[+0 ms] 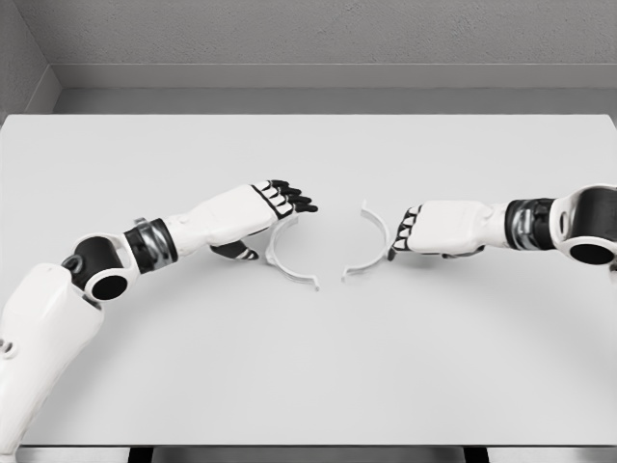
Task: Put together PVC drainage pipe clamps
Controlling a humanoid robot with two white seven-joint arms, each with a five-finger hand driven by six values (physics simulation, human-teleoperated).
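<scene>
Two white half-ring clamp pieces lie on the white table [308, 376], their open sides facing each other. The left clamp half [285, 260] curves beside my left hand [289, 199], whose dark fingertips stretch out flat just above its upper end; the thumb sits low beside the ring's outer edge. The right clamp half [371, 253] lies just left of my right hand [405, 231], whose fingers are curled against its outer curve. I cannot tell whether either hand actually grips its piece. A gap separates the two halves.
The grey back wall [318, 39] runs beyond the table's far edge. The table's front edge [308, 446] lies close to the bottom of the picture. Both forearms lie low over the tabletop.
</scene>
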